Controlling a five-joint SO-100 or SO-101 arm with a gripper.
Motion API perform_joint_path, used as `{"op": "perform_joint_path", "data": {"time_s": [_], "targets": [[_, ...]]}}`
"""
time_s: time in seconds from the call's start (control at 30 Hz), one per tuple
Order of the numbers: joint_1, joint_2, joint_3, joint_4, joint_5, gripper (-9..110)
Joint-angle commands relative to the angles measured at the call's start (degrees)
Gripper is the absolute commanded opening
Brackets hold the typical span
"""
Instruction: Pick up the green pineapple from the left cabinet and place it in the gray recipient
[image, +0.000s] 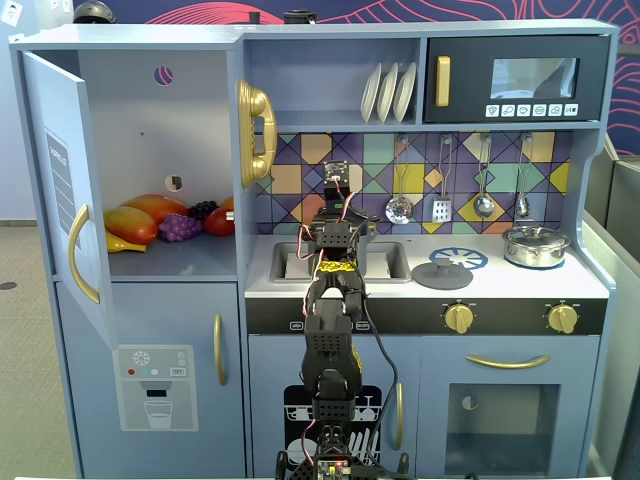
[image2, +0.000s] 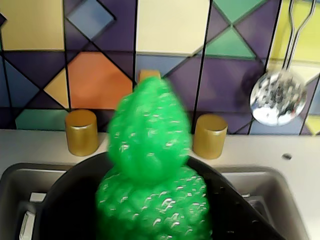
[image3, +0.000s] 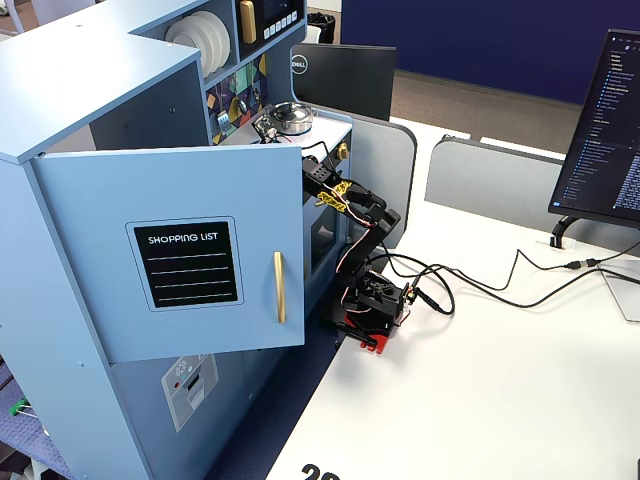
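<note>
— Looking through the wrist view, where is the green pineapple (image2: 150, 175)?
— Filling the foreground, above the dark gray recipient (image2: 65, 205) in the sink (image2: 15, 175).
— And the pincer?
— Hidden there; I cannot tell its spread.

A white worktop (image3: 520, 380) stretches along the right, with gray partition panels (image3: 490, 180) beyond it and a dark monitor (image3: 605, 120) at the far right. A deep blue wall (image3: 480, 45) closes the far side. Even indoor light.
</note>
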Motion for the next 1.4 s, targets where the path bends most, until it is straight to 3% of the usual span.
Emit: {"op": "perform_joint_path", "data": {"time_s": [0.0,0.1,0.2,0.3,0.53,0.67,0.93,1.37], "targets": [[0.53,0.7,-5.27,-0.09,2.99,36],[1.05,5.62,-5.1,3.34,2.55,32],[1.58,16.52,-1.32,17.05,2.29,26],[-0.44,30.67,7.91,30.5,1.93,23],[0.7,55.46,35.68,43.59,0.44,3],[1.14,57.92,48.87,44.12,7.29,0],[-1.49,58.97,71.46,38.23,10.81,0],[-2.99,63.11,73.83,63.02,6.5,0]]}}
